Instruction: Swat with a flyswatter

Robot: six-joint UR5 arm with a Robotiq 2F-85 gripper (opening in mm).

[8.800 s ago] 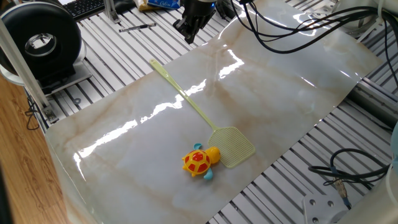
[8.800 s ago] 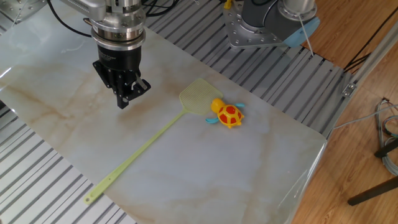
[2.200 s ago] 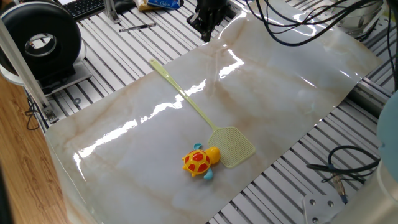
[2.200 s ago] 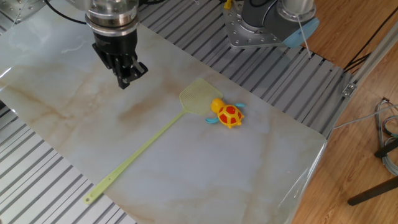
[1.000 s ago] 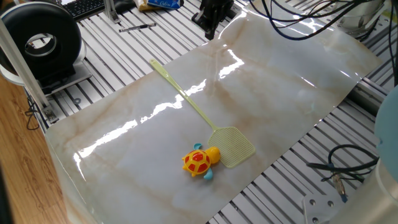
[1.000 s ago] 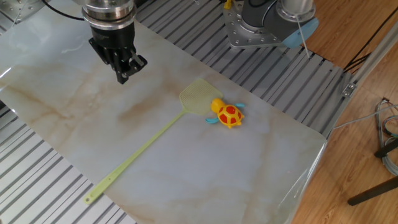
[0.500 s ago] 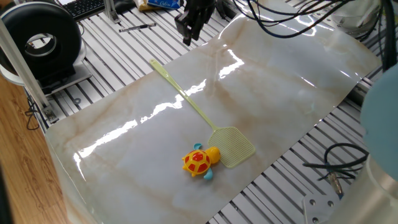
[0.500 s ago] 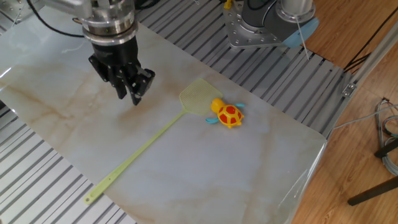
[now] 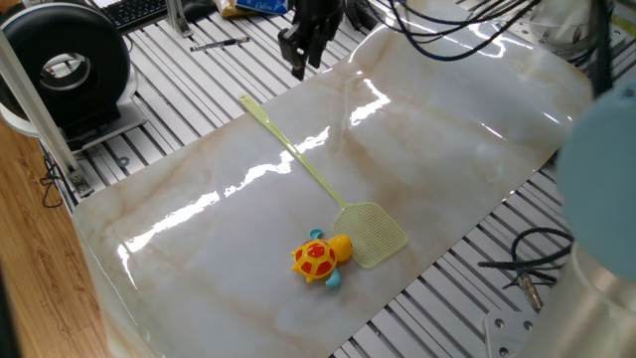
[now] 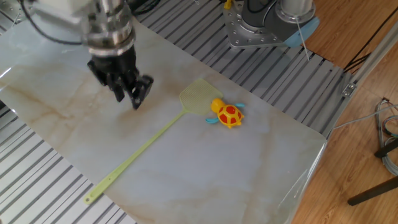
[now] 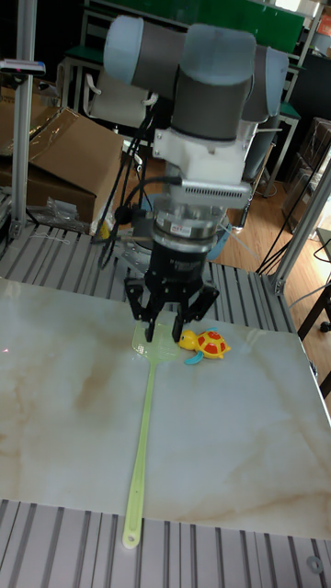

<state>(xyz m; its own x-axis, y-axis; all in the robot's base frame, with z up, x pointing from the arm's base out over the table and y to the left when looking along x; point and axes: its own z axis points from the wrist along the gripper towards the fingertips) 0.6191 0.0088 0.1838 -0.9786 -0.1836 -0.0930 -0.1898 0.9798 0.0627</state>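
The pale yellow-green flyswatter [image 9: 318, 184] lies flat on the marble sheet [image 9: 467, 129]. Its mesh head [image 10: 198, 96] touches a small orange-and-yellow turtle toy [image 10: 227, 114]. Its thin handle [image 11: 142, 441] runs toward the sheet's near edge in the tall fixed view. My gripper [image 10: 128, 99] hangs above the sheet, just left of the head and over the upper handle. It is open, with nothing between its fingers [image 11: 147, 329]. In the tall fixed view the gripper [image 11: 162, 333] hides part of the mesh head.
A black round device [image 9: 66, 66] and a keyboard [image 9: 134, 11] sit off the sheet's far-left side. Loose cables [image 9: 532, 270] lie on the slotted table at right. The arm's base [image 10: 267, 23] stands behind the sheet. A cardboard box [image 11: 57, 147] is at the back.
Over the last second my gripper has come slightly toward the flyswatter's handle, turned, and its fingers have spread apart. The flyswatter and the turtle have not moved.
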